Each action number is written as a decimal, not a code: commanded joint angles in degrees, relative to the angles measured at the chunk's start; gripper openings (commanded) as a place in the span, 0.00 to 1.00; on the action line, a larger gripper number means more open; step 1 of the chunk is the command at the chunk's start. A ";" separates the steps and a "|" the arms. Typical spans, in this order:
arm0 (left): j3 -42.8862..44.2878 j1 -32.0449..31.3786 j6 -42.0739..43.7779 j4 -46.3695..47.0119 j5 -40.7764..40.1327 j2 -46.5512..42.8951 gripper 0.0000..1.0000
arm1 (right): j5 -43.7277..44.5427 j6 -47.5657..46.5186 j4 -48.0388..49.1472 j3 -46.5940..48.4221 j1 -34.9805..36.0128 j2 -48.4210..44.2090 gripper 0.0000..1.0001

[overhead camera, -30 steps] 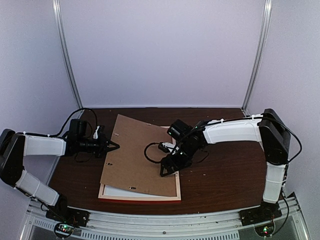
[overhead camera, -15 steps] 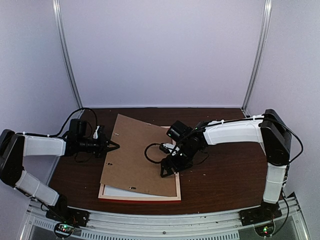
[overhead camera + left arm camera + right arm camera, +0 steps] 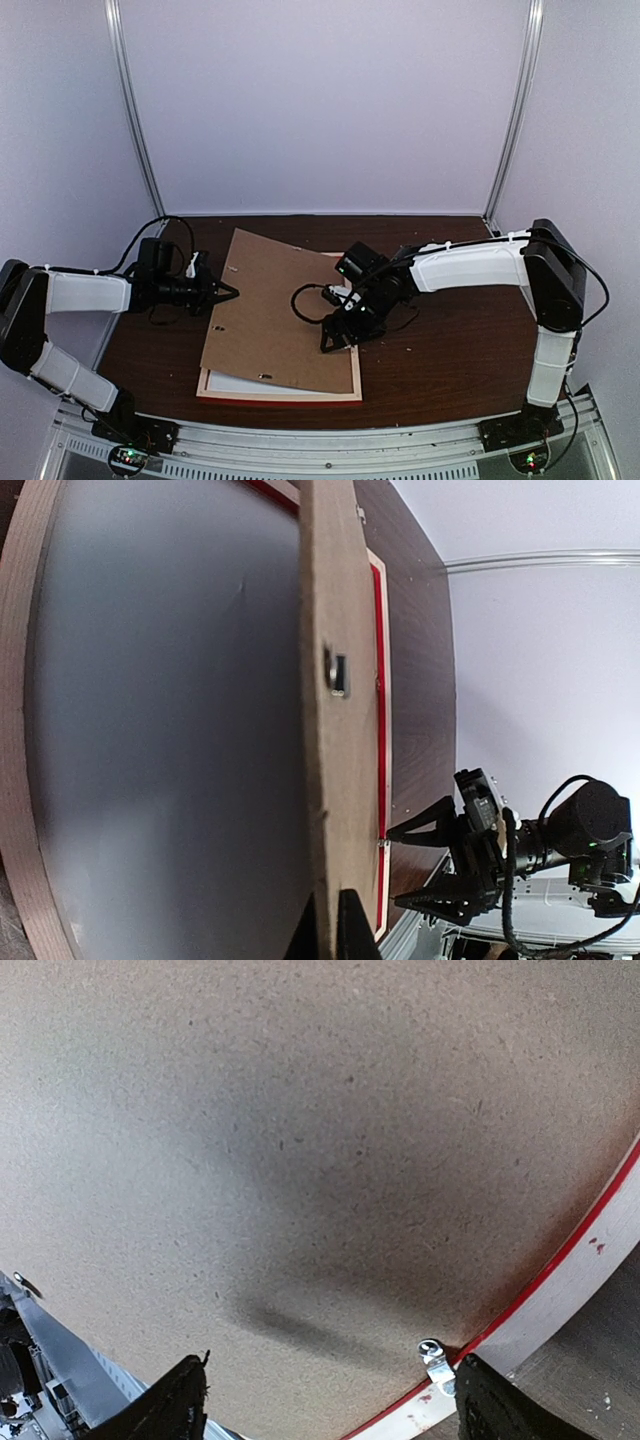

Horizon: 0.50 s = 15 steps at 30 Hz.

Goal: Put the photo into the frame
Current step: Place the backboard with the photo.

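Observation:
The frame (image 3: 280, 397) lies flat with its pale back up; its red inner edge shows in the left wrist view (image 3: 378, 680) and the right wrist view (image 3: 570, 1280). A brown backing board (image 3: 270, 310) leans over it, its left edge raised. My left gripper (image 3: 230, 292) is shut on that raised edge (image 3: 330, 932). My right gripper (image 3: 338, 340) is open just above the board's right edge (image 3: 330, 1400), near a metal tab (image 3: 437, 1363). A pale sheet (image 3: 170, 730) lies inside the frame under the board. I cannot tell whether it is the photo; no printed side shows.
The dark wooden table (image 3: 450, 340) is walled by white panels at the back and sides. A black cable (image 3: 305, 300) loops over the board beside my right wrist. The aluminium base rail (image 3: 330, 445) runs along the near edge.
Almost nothing. The right arm has shifted very slightly over the board's right edge. The left gripper and the board stand as before.

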 commanded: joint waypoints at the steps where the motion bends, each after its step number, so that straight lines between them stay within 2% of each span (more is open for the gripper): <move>1: -2.11 -0.91 4.87 -6.17 -7.39 0.51 0.00 | -5.64 2.21 0.20 -2.08 1.69 -0.13 0.84; 15: -2.40 -0.91 4.78 -6.17 -7.76 0.50 0.00 | -8.56 4.09 2.30 -3.43 1.74 -0.91 0.82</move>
